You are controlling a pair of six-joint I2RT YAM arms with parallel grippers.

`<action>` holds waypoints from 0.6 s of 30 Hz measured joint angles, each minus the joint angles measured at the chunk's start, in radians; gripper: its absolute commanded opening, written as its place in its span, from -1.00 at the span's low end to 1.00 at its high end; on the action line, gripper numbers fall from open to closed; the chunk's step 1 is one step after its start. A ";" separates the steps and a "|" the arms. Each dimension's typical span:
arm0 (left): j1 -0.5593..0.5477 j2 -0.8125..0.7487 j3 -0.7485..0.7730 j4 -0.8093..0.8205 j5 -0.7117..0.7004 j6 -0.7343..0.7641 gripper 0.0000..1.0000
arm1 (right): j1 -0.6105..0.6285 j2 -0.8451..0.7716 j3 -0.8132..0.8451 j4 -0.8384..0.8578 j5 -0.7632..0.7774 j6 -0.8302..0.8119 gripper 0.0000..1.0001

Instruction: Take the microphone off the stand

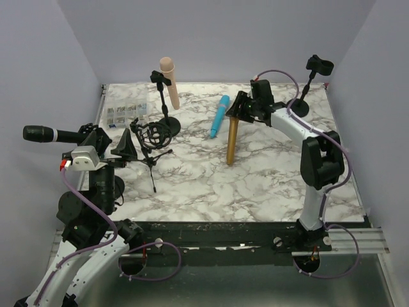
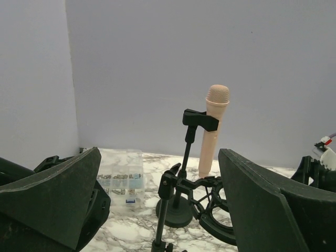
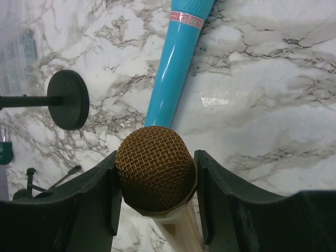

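Observation:
A gold-headed microphone (image 1: 231, 142) is held at a slant over the marble table (image 1: 255, 185). My right gripper (image 1: 241, 106) is shut on its mesh head (image 3: 154, 167), one finger on each side. A beige microphone (image 1: 169, 83) sits tilted in the clip of a black round-based stand (image 1: 167, 123) at the back left, also seen in the left wrist view as microphone (image 2: 212, 128) and stand (image 2: 187, 157). My left gripper (image 1: 125, 146) hangs open and empty at the left, facing that stand; its gripper (image 2: 160, 157) fingers are spread wide.
A blue microphone (image 1: 220, 116) lies flat beside the gold one, blue microphone (image 3: 176, 68). A tripod stand with an empty shock mount (image 1: 153, 135) is just in front of my left gripper. An empty stand (image 1: 309, 86) is back right. A clear parts box (image 1: 128, 112) sits back left. A black microphone (image 1: 39, 133) juts out by the left wrist.

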 measured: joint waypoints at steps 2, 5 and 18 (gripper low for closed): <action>0.000 0.000 0.000 0.000 0.000 0.000 0.95 | -0.013 0.058 0.044 0.000 -0.021 0.027 -0.99; 0.000 0.000 0.000 0.000 0.000 0.000 0.95 | -0.028 0.137 0.096 0.004 -0.025 0.072 -0.99; 0.000 0.008 0.000 0.000 0.000 0.001 0.95 | -0.080 0.385 0.280 0.023 0.047 0.253 -0.99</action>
